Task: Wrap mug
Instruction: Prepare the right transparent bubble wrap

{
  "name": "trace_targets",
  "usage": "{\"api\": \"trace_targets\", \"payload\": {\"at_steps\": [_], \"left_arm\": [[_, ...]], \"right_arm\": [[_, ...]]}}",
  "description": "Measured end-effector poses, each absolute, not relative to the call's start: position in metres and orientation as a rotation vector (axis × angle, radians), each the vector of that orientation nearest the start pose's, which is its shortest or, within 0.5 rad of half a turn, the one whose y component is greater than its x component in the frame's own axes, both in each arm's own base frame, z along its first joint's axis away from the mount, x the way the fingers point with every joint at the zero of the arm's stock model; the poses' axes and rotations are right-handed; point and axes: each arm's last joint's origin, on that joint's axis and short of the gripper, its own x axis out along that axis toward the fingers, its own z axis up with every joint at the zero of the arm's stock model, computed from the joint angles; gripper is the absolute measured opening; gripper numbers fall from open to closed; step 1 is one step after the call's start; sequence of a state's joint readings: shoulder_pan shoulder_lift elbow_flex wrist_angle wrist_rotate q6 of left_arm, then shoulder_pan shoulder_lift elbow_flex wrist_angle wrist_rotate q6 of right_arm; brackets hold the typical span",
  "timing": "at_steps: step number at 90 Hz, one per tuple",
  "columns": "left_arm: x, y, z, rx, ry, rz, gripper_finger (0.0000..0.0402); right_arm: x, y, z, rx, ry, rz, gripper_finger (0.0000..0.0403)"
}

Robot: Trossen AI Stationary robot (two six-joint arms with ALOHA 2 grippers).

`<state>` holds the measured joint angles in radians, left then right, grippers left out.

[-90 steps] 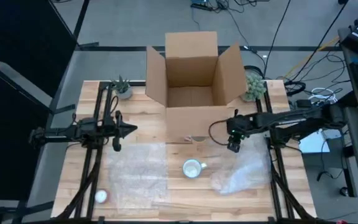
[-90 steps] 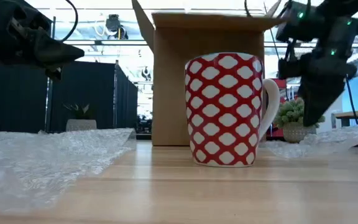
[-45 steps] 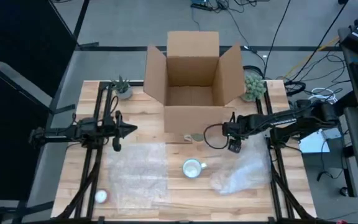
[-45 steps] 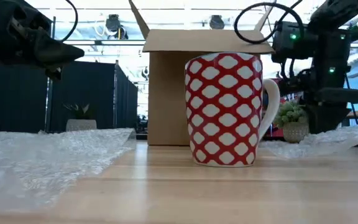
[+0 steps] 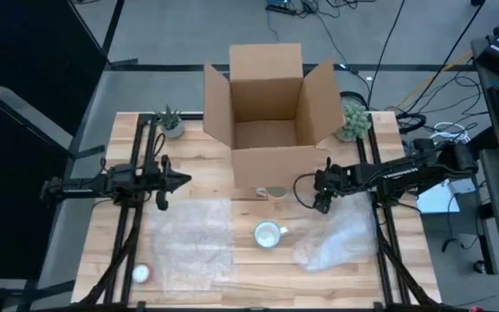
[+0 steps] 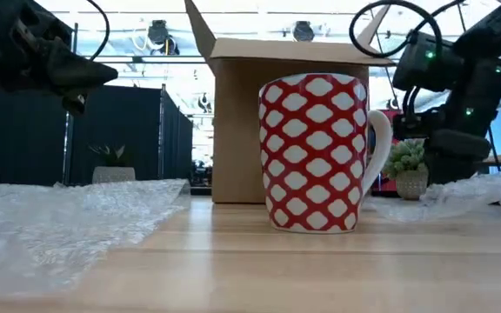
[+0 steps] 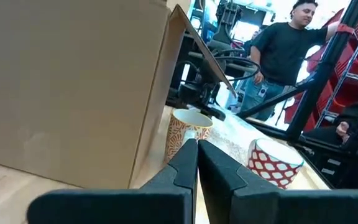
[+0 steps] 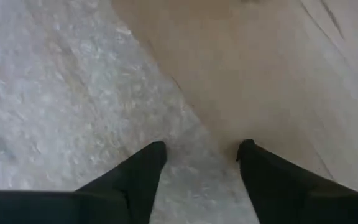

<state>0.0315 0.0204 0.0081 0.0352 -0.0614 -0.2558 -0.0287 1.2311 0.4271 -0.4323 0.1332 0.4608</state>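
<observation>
The red mug with white diamonds (image 6: 314,152) stands upright on its base on the wooden table (image 5: 258,269), mouth up (image 5: 268,234). A flat bubble wrap sheet (image 5: 189,244) lies to its left, and a crumpled one (image 5: 338,238) to its right. My right gripper (image 5: 321,206) is open and points down over the crumpled wrap's far left edge (image 8: 185,168), one finger on either side of it. My left gripper (image 5: 180,181) is shut and holds nothing. It hangs above the table's left part, level with the box front. My right gripper's fingertips (image 8: 157,152) are right at the edge of the crumpled bubble wrap, coming from above. I cannot tell whether they touch it.
An open cardboard box (image 5: 267,104) stands at the far middle, with an orange patterned mug (image 7: 188,134) at its front wall. Small potted plants (image 5: 170,123) (image 5: 352,120) flank the box. A tape roll (image 5: 139,274) lies near left. A person (image 7: 284,50) stands beyond the table.
My right gripper has dropped toward the far edge of the crumpled bubble wrap, and its wrist has tipped to point down. The mug, both wraps and my left arm have kept still.
</observation>
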Motion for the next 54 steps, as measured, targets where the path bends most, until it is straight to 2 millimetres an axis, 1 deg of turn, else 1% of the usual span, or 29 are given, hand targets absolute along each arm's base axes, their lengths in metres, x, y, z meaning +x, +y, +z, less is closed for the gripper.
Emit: {"api": "trace_targets", "payload": {"at_steps": [7,12,16,23,38,45,54], "left_arm": [[0.098,0.005,0.168,-0.256,-0.036,0.094,0.0000],[0.098,0.005,0.168,-0.256,-0.035,0.099,0.0000],[0.098,0.005,0.168,-0.256,-0.037,0.105,0.0000],[0.098,0.005,0.168,-0.256,-0.037,0.110,0.0000],[0.098,0.006,0.168,-0.255,-0.038,0.111,0.0000],[0.098,0.006,0.168,-0.255,-0.038,0.113,0.0000],[0.098,0.006,0.168,-0.255,-0.039,0.116,0.0000]], "right_arm": [[0.178,-0.008,0.130,0.324,1.202,-0.397,0.0092],[0.178,-0.007,0.135,0.322,1.244,-0.376,0.0040],[0.180,-0.006,0.140,0.320,1.273,-0.362,0.0016],[0.188,-0.003,0.158,0.312,1.287,-0.349,0.0011],[0.200,0.008,0.215,0.253,1.328,-0.351,0.0002],[0.204,0.016,0.244,0.258,1.312,-0.351,0.0001],[0.203,0.032,0.271,0.302,1.299,-0.356,0.0001]]}}
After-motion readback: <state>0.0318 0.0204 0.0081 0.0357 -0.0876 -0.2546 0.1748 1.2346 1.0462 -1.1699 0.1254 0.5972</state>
